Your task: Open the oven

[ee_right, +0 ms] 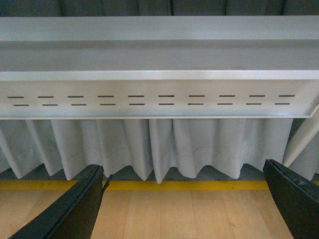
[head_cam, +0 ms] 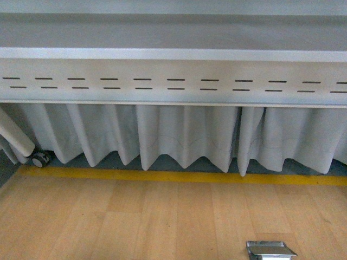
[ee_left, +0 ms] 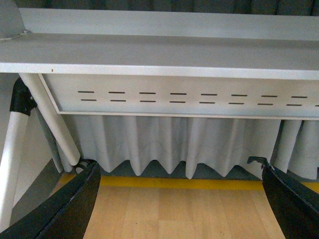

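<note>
Though oven unseen, likely atop grey slotted metal worktop (head_cam: 173, 54); left gripper (ee_left: 177, 167), right gripper (ee_right: 183, 167) below it, spread wide, empty.

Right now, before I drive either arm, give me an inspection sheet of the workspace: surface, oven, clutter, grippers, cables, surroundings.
Surface: grey table shown only by its edge and slotted front panel; its top is out of view.
Oven: nothing seen in any view.
Clutter: a metal floor box set in the wooden floor.
Grippers: left gripper and right gripper both have jaws spread wide, holding nothing.
Cables: nothing seen.
Surroundings: pleated grey curtain behind the table, yellow floor line, caster wheel beside a white table leg.
</note>
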Controlling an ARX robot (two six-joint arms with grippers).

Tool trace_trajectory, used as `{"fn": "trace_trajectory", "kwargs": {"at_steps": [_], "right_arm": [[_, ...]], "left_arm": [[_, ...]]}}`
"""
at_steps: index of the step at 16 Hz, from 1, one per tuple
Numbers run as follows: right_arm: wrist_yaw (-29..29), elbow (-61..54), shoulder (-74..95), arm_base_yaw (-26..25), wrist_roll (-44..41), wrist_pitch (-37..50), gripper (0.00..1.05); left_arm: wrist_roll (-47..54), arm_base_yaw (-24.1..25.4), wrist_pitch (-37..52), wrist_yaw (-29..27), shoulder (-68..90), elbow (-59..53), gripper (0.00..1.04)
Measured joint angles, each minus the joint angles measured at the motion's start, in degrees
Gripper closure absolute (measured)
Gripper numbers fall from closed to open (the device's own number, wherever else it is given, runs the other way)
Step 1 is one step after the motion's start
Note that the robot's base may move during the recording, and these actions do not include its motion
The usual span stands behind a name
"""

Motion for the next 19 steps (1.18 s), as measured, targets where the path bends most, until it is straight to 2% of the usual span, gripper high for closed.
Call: {"fn": "trace_trajectory", "kwargs": {"at_steps": [19], "right_arm": [[-0.11, 0.0, 0.0, 0.0, 0.0, -0.02, 0.06]], "left_arm": [[0.04, 0.0, 0.02, 0.0, 0.0, 0.0, 0.07]]}}
